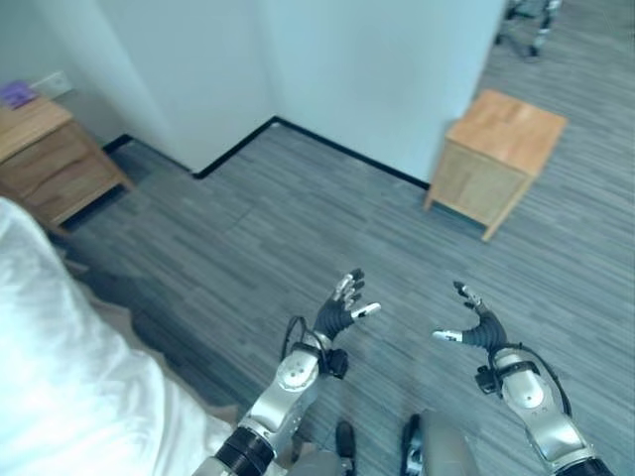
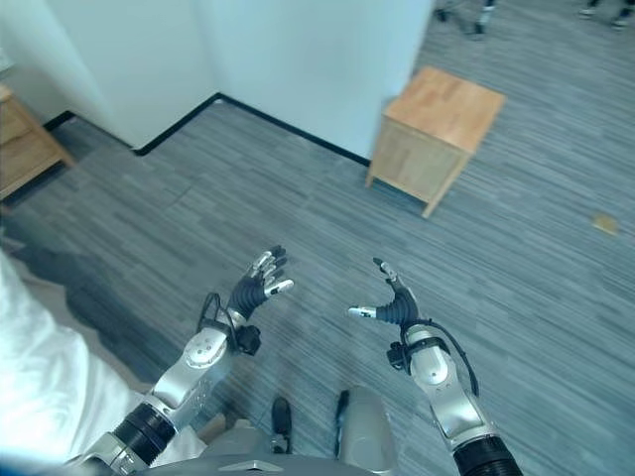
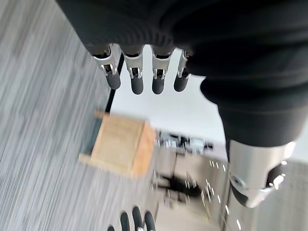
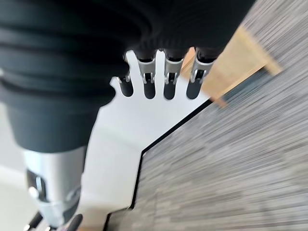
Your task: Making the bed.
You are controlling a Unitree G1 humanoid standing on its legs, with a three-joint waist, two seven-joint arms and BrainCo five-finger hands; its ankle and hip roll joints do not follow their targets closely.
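1. The white, softly rumpled bedding of the bed (image 1: pixel 60 377) fills the lower left corner of the left eye view.
2. Its edge runs diagonally, above the grey striped floor (image 1: pixel 298 228).
3. A beige strip shows below the edge.

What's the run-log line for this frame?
left hand: open, empty, over floor | right hand: open, empty, over floor | white bedding: at robot's left, untouched | wooden nightstand: by wall

The room was bright and evenly lit. The white bedding (image 1: pixel 60 367), left of the left hand (image 1: pixel 342 307), glared. Wrist views were smeared.
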